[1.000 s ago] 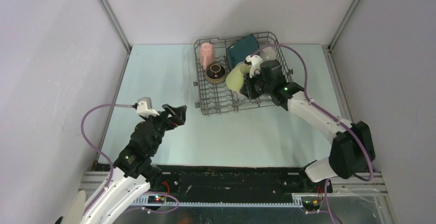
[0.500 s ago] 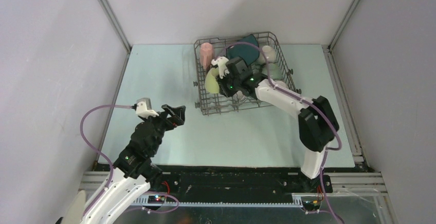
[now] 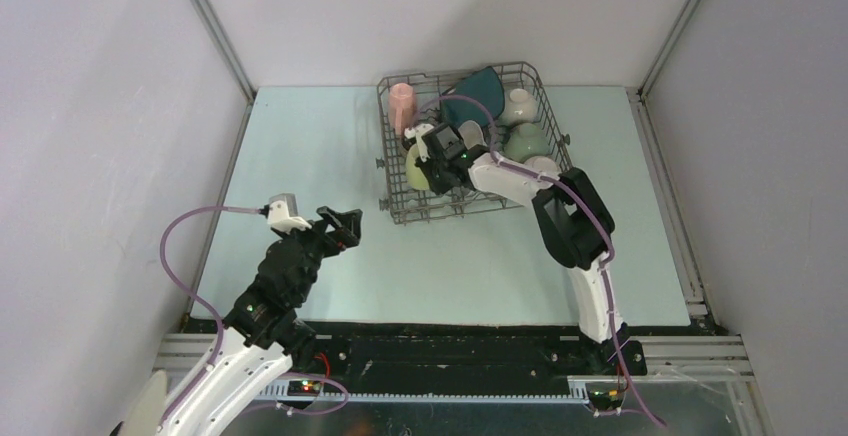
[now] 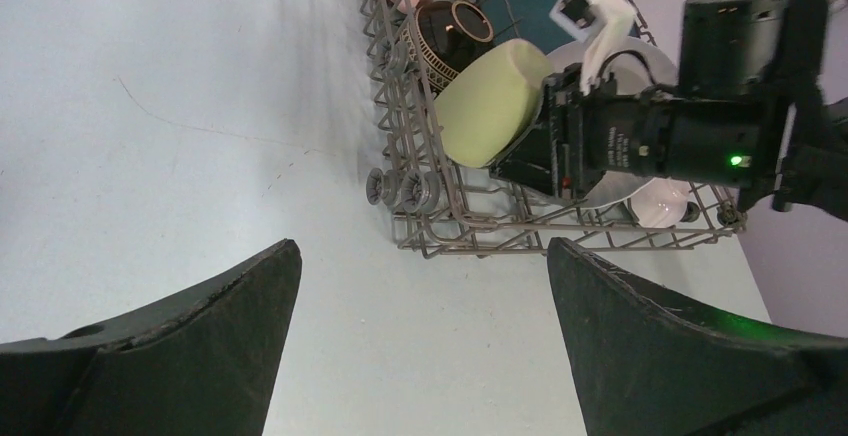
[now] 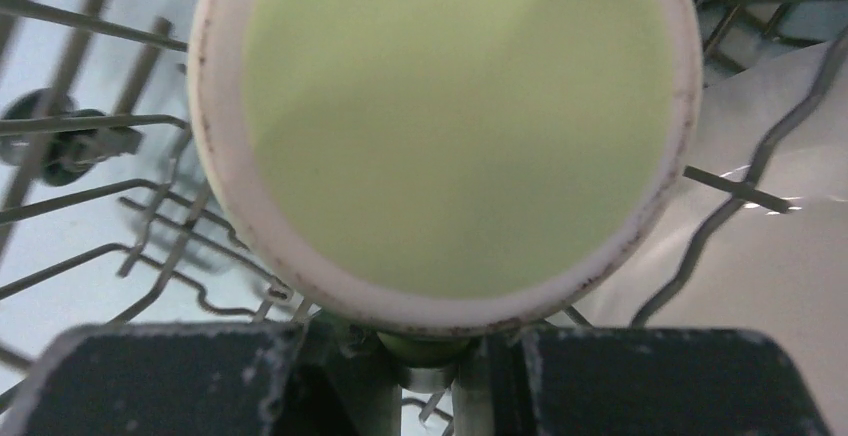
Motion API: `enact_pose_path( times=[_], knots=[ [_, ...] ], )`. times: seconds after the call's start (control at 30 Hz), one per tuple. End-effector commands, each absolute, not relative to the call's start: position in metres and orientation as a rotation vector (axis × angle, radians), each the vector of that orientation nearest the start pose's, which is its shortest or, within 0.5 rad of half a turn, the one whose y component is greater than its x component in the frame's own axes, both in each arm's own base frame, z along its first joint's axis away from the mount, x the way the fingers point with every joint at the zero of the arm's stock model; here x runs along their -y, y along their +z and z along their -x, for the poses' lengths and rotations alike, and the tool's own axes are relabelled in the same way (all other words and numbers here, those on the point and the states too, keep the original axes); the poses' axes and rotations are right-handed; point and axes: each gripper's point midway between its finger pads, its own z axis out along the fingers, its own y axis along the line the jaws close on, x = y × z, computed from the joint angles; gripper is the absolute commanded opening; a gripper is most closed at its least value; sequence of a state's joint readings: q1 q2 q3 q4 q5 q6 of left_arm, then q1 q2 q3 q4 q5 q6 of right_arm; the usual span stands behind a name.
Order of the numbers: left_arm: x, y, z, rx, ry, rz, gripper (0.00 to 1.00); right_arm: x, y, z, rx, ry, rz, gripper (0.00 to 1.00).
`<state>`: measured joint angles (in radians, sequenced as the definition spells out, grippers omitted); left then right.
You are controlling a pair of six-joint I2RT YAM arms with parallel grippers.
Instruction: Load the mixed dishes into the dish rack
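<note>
yellow-green mug (image 3: pixel 417 167) is inside the dish rack (image 3: pixel 452 215), left half, close to the rack's left wall, tilted bottom-up with the base toward the right wrist cam. It sits just on the near side of the brown bowl (image 4: pixel 449 32). pink mug (image 3: pixel 403 104) is in the rack's far-left corner, dark teal plate (image 3: pixel 478 92) stands at the far edge, and white bowl (image 3: pixel 518 106) and pale green bowl (image 3: pixel 526 142) are along the right side. right end effector (image 5: pixel 424 354) is pinching the yellow-green mug at its lower edge, and the small green part between the fingers looks like the handle. Rack sits at the far edge of the surface (image 3: pixel 300 146), right of centre. left end effector (image 3: pixel 343 226) is spread wide and holds nothing, over the near-left part of the surface, well apart from the rack.
</note>
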<state>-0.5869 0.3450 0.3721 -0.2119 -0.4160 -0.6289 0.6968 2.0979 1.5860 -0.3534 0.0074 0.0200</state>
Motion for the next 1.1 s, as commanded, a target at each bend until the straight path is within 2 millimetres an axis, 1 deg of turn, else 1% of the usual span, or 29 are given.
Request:
enact_pose_path(
  times=[0.0,0.07,0.17,0.2,0.23,0.27,0.3,0.33,0.37,0.4,0.43,0.47,0.53,0.57,0.6,0.63,0.67,0.7,0.73,0.77,0.8,0.83,0.87,0.9,0.93,0.97,1.0,1.03,1.07],
  knots=[
    [0.093,0.198,-0.238,-1.703,-0.508,0.362,1.00,-0.358,0.081,-0.437,-2.203,0.314,0.722,0.05],
    [0.095,0.197,-0.238,-1.702,-0.516,0.356,1.00,-0.357,0.074,-0.436,-2.217,0.308,0.723,0.10],
    [0.096,0.195,-0.239,-1.704,-0.515,0.350,1.00,-0.357,0.068,-0.433,-2.233,0.310,0.727,0.28],
    [0.096,0.194,-0.240,-1.707,-0.510,0.350,1.00,-0.356,0.066,-0.431,-2.239,0.310,0.727,0.39],
    [0.096,0.193,-0.240,-1.709,-0.508,0.347,1.00,-0.356,0.064,-0.430,-2.244,0.309,0.728,0.45],
    [0.097,0.193,-0.241,-1.710,-0.509,0.345,1.00,-0.356,0.063,-0.429,-2.250,0.308,0.723,0.57],
    [0.098,0.194,-0.241,-1.707,-0.510,0.339,1.00,-0.354,0.065,-0.430,-2.249,0.291,0.706,0.62],
    [0.100,0.194,-0.241,-1.710,-0.517,0.330,1.00,-0.351,0.064,-0.429,-2.256,0.282,0.691,0.73],
    [0.101,0.194,-0.241,-1.708,-0.519,0.324,1.00,-0.350,0.070,-0.430,-2.243,0.276,0.680,0.77],
    [0.101,0.194,-0.241,-1.708,-0.523,0.321,1.00,-0.349,0.069,-0.428,-2.245,0.275,0.678,0.83],
    [0.101,0.194,-0.241,-1.708,-0.522,0.322,1.00,-0.348,0.077,-0.429,-2.233,0.275,0.661,0.90],
    [0.101,0.193,-0.241,-1.710,-0.522,0.321,1.00,-0.347,0.079,-0.428,-2.227,0.276,0.655,0.96],
    [0.101,0.193,-0.241,-1.708,-0.519,0.323,1.00,-0.347,0.091,-0.428,-2.206,0.287,0.643,0.98],
    [0.100,0.194,-0.241,-1.707,-0.520,0.324,1.00,-0.347,0.102,-0.427,-2.188,0.299,0.636,0.98],
    [0.101,0.194,-0.241,-1.705,-0.521,0.323,1.00,-0.349,0.107,-0.425,-2.181,0.309,0.638,0.98],
    [0.102,0.196,-0.241,-1.699,-0.530,0.314,1.00,-0.348,0.121,-0.424,-2.154,0.315,0.637,0.98],
    [0.103,0.196,-0.241,-1.696,-0.535,0.306,1.00,-0.349,0.127,-0.422,-2.141,0.299,0.638,0.99],
    [0.105,0.200,-0.241,-1.683,-0.549,0.292,1.00,-0.349,0.142,-0.420,-2.108,0.293,0.645,0.99],
    [0.107,0.201,-0.241,-1.679,-0.556,0.286,1.00,-0.349,0.149,-0.417,-2.092,0.281,0.649,0.99],
    [0.109,0.206,-0.241,-1.661,-0.570,0.274,1.00,-0.349,0.165,-0.414,-2.062,0.289,0.647,1.00],
    [0.109,0.207,-0.242,-1.652,-0.570,0.270,1.00,-0.348,0.169,-0.410,-2.051,0.298,0.646,1.00],
    [0.109,0.209,-0.244,-1.638,-0.570,0.279,1.00,-0.344,0.179,-0.406,-2.036,0.312,0.633,1.00],
    [0.108,0.214,-0.246,-1.612,-0.575,0.291,1.00,-0.342,0.200,-0.404,-1.992,0.332,0.610,1.00],
    [0.106,0.208,-0.249,-1.614,-0.556,0.305,1.00,-0.338,0.200,-0.400,-1.990,0.326,0.601,1.00],
    [0.105,0.210,-0.251,-1.597,-0.551,0.308,1.00,-0.331,0.219,-0.399,-1.946,0.316,0.562,1.00],
    [0.103,0.203,-0.254,-1.611,-0.525,0.313,1.00,-0.325,0.220,-0.396,-1.935,0.303,0.550,1.00],
    [0.102,0.202,-0.255,-1.613,-0.507,0.309,1.00,-0.315,0.238,-0.392,-1.901,0.287,0.515,0.99],
    [0.099,0.201,-0.257,-1.619,-0.478,0.316,1.00,-0.308,0.233,-0.388,-1.904,0.267,0.515,0.99],
    [0.097,0.199,-0.257,-1.626,-0.453,0.308,1.00,-0.297,0.250,-0.383,-1.869,0.257,0.486,1.00]
  ],
)
